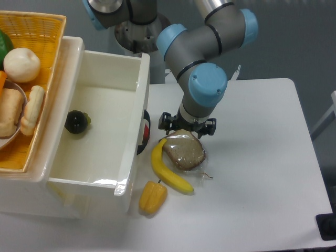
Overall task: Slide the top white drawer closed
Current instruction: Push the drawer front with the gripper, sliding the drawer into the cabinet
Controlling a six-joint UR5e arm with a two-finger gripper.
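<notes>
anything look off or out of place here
The top drawer stands pulled fully out with one small dark round item loose inside. A banana, wrapped bread and a yellow pepper lie on the table close to its front. Nothing looks spilled or broken.

top white drawer [100, 84] open (pulled out)

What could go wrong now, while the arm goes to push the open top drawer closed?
The gripper hangs well above the wrapped bread, but moving lower could drag it. The banana and yellow pepper lie close to the drawer front; a sweep toward the black handle may knock them.
</notes>
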